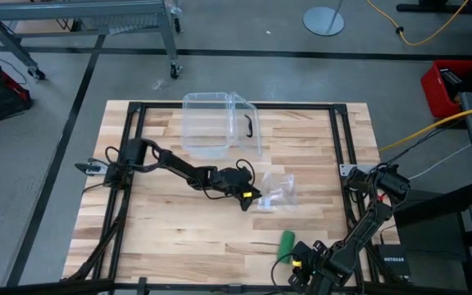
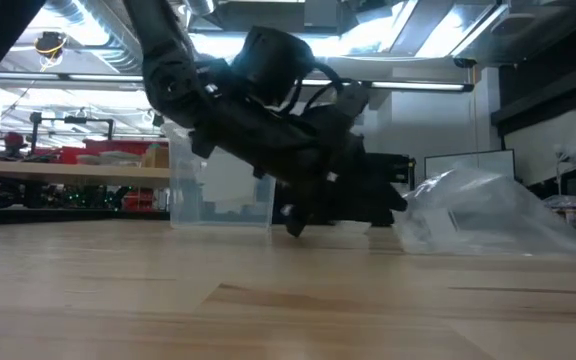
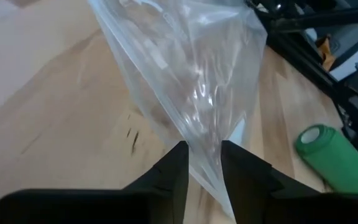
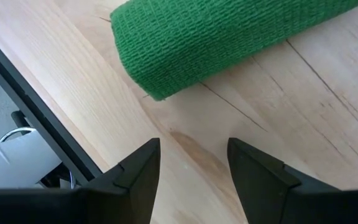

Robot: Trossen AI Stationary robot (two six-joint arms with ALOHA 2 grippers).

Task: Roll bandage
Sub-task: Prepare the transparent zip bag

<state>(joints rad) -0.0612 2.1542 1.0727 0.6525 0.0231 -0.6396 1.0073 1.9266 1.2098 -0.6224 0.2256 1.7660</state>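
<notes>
The wooden table (image 1: 162, 221) carries everything, and the clear plastic box (image 1: 211, 123) sits toward its far edge with its lid swung aside, well away from the work, which keeps the middle free for both arms. Nearer the centre lies the crinkly clear wrapper (image 1: 275, 193), and the left gripper (image 3: 202, 177) is low over the boards with its fingers closing around an edge of that film, probably to drag it off so it cannot tangle with the cloth (the film's edge lies between the still-parted jaws, so it is not yet being gripped or lifted). The bandage (image 1: 286, 243) lies near the front edge as a stubby green cylinder, already wound, resting on its side and apart from the wrapper. The right gripper (image 4: 193, 167) hovers just beside one end of the roll, fingers spread and empty, seemingly lined up to take or steady the roll.
</notes>
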